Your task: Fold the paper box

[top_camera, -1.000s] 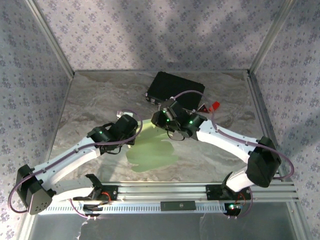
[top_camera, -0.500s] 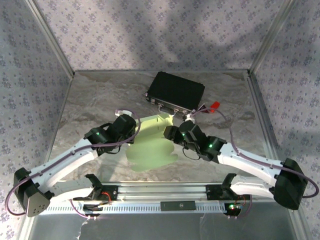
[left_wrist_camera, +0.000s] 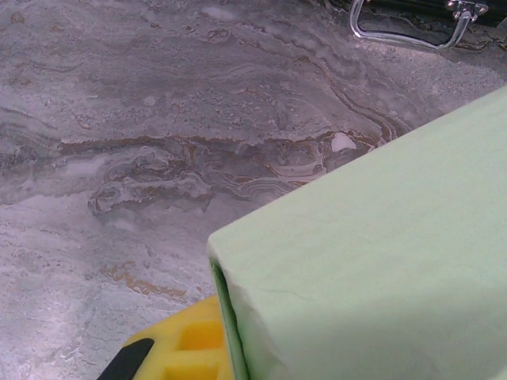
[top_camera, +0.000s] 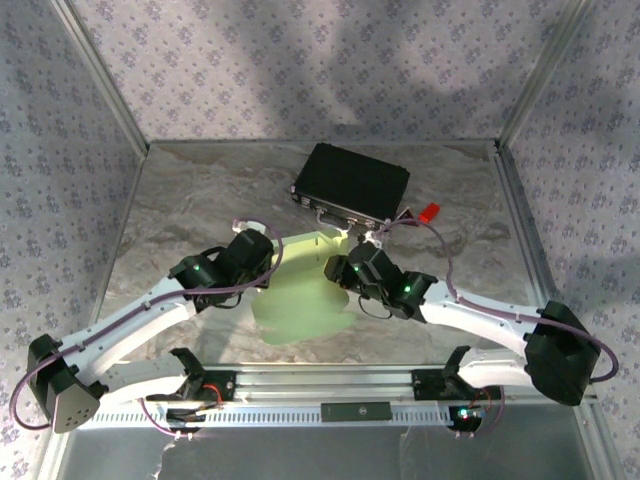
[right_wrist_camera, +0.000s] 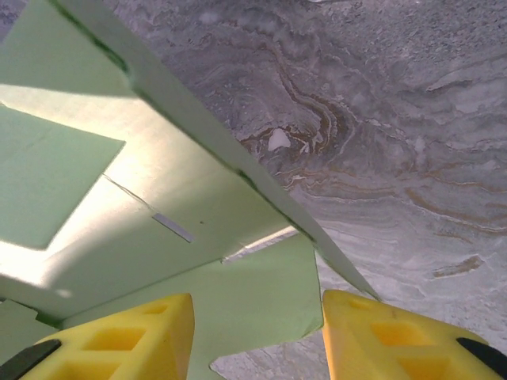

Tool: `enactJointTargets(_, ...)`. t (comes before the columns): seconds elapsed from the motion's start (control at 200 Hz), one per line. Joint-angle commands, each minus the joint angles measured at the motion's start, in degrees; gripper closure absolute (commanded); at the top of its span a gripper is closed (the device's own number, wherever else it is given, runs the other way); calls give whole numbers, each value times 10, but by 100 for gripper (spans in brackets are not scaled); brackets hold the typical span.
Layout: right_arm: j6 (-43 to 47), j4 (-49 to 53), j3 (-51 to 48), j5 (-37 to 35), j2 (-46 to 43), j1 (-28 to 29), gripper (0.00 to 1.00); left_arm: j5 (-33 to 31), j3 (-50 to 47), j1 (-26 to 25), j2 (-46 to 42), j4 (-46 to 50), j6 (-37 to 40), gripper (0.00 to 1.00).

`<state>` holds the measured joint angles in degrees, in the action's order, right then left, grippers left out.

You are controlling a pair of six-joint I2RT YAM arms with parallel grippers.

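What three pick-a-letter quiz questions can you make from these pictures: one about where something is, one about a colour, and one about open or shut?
1. Where is the black case?
A. Behind the paper box, at the far side of the table
B. Beside the arm bases
C. On top of the paper box

2. What colour are the right arm's fingers?
A. Red
B. Yellow
C. Blue

3. How are those fingers?
A. Shut tight
B. Open
C. Broken off

Answers:
1 A: the top view shows it past the pale green card.
2 B: both are yellow in the right wrist view.
3 B: a wide gap separates them, with green card showing in it.
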<state>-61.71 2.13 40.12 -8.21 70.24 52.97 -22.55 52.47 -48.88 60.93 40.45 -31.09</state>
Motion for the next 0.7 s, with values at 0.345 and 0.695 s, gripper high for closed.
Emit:
enactJointTargets(0.345,17,4,48,22,19,5,58,-10,27,-14,17,-12,4,100)
enactJointTargets(0.695,41,0,86,27,66,39,59,-10,33,-13,16,-12,7,100)
